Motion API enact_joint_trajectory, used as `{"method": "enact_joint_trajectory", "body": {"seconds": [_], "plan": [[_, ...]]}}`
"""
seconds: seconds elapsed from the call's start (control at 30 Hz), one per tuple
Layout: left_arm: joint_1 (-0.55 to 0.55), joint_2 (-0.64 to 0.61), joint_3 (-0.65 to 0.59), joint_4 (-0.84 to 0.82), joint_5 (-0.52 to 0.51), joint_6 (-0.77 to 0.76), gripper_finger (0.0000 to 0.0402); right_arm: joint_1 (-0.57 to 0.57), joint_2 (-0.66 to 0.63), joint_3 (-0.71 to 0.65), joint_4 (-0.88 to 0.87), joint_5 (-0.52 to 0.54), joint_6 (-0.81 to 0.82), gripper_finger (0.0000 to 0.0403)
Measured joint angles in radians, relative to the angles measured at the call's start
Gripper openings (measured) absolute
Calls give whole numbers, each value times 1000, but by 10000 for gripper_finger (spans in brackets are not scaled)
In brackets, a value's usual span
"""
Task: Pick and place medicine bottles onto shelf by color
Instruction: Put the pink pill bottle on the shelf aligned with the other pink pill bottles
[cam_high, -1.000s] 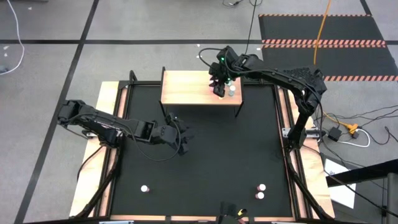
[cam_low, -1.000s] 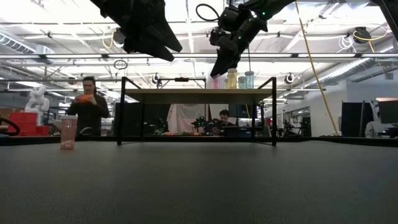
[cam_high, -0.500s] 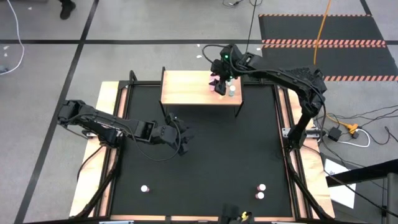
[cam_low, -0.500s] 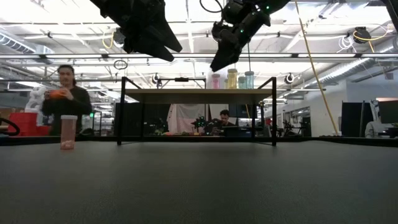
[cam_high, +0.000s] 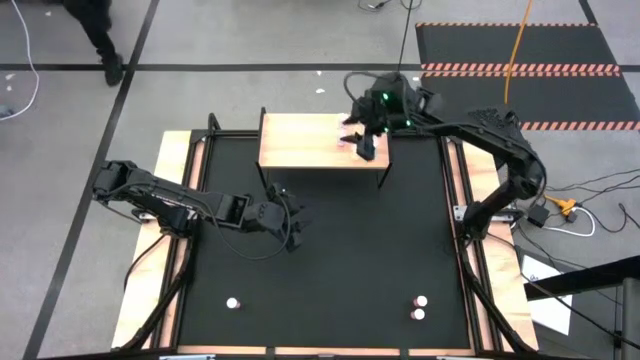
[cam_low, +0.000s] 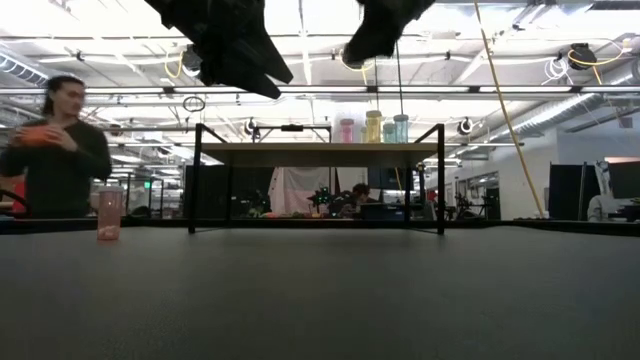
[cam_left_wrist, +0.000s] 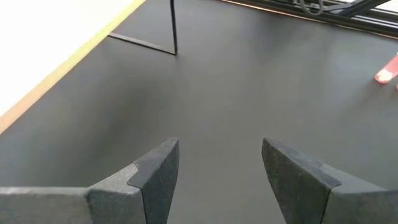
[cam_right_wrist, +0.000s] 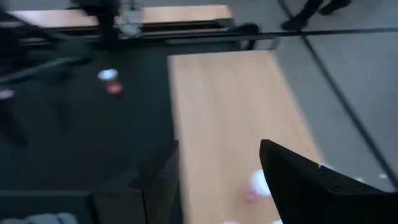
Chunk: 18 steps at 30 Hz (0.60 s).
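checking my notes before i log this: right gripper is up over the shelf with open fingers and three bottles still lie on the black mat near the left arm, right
Not quite. The high view shows the right gripper open above the shelf as you say, but the three bottles on the black mat sit along its near edge: one at the left and a pair at the right, well clear of the left gripper.

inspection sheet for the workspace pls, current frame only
Surface: black mat on the table.
Job's things: shelf at the far edge, pink, yellow and teal bottles on it; three bottles on the mat's near side.
Clutter: nothing seen.
Grippers: left gripper open and empty over the mat; right gripper open above the shelf.
Cables: orange cable and leads on the floor.
Surroundings: person walking behind the table.
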Motion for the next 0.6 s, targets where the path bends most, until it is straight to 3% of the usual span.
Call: {"method": "enact_joint_trajectory", "body": {"seconds": [0.17,0.33,0.47,0.6], "plan": [[-24,0,0,0,4,1,230,173,-51,0,-207,115,101,219],[-61,0,0,1,20,3,230,456,-72,0,-447,255,287,219],[-83,0,0,1,30,55,230,704,-70,-1,-511,378,489,219],[-87,0,0,2,57,106,230,895,-73,-42,-453,454,708,219]]}}
